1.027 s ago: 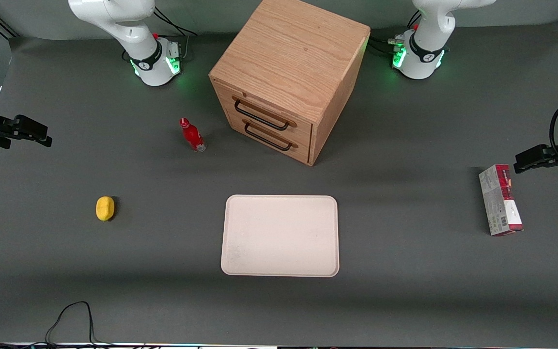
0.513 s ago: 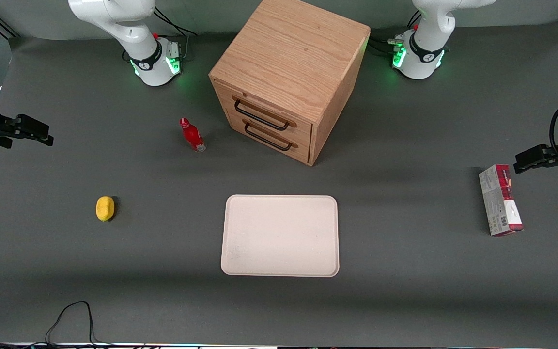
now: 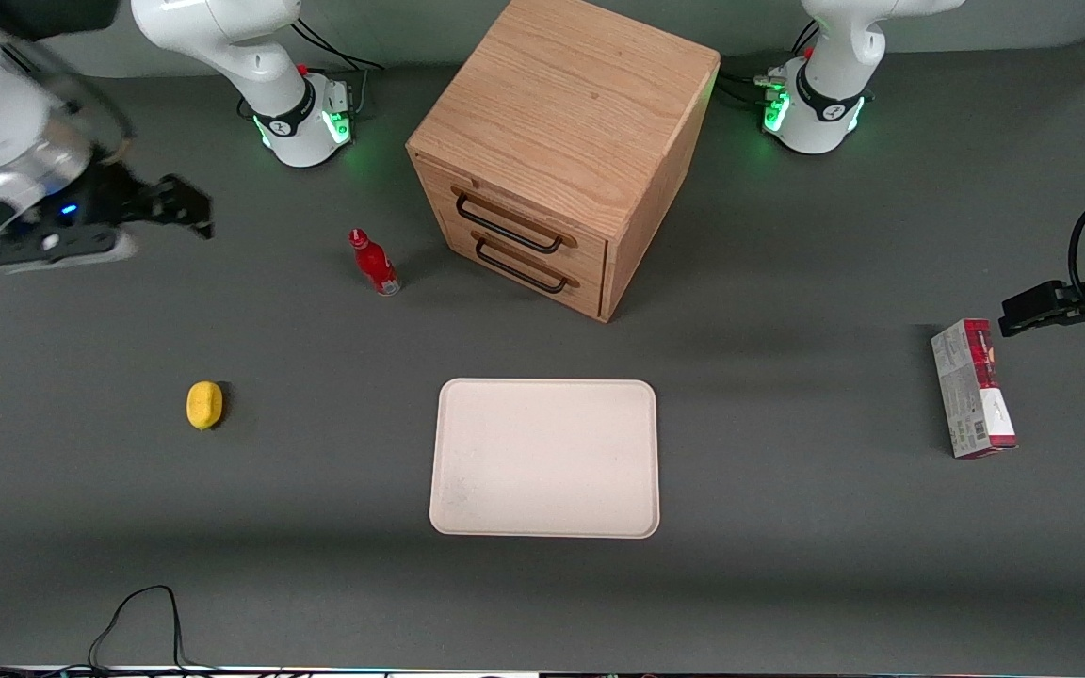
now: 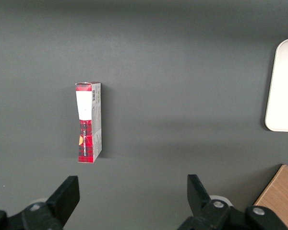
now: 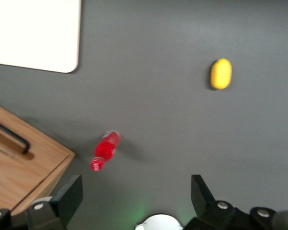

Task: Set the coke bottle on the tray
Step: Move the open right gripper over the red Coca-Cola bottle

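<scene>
The coke bottle stands upright on the grey table in front of the wooden cabinet, its red cap up; the right wrist view shows the coke bottle from above. The cream-white tray lies flat, nearer the front camera than the cabinet, and its rounded corner shows in the right wrist view. My gripper hangs high above the table at the working arm's end, well apart from the bottle. It is open, and nothing sits between the gripper fingers.
A yellow lemon-like object lies nearer the front camera than the bottle, toward the working arm's end. A red-and-grey carton lies at the parked arm's end. The working arm's base stands beside the cabinet. A black cable loops at the front edge.
My gripper has swung in from the table's edge toward the bottle, closing much of the sideways gap. The bottle, tray and other objects have not moved.
</scene>
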Action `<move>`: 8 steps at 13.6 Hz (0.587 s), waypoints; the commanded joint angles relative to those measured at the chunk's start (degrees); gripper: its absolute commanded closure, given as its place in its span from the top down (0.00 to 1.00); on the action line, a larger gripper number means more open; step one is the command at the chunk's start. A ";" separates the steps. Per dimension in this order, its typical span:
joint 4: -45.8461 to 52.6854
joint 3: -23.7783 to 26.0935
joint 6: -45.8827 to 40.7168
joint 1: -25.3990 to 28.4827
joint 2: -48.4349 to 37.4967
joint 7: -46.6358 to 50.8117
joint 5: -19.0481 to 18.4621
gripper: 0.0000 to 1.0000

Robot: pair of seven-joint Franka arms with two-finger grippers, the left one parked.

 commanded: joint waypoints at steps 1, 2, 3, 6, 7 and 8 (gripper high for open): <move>-12.18 -0.45 5.96 5.62 -9.08 4.50 0.65 1.00; -15.44 -0.45 7.37 7.29 -11.02 4.68 0.65 1.00; -17.73 -0.28 8.34 8.62 -12.43 6.60 0.65 1.00; -21.88 -0.28 10.02 14.69 -13.76 11.96 0.65 1.00; -22.58 -0.28 10.63 14.96 -13.94 13.02 0.65 1.00; -23.37 -0.28 10.89 15.13 -14.29 13.12 0.65 1.00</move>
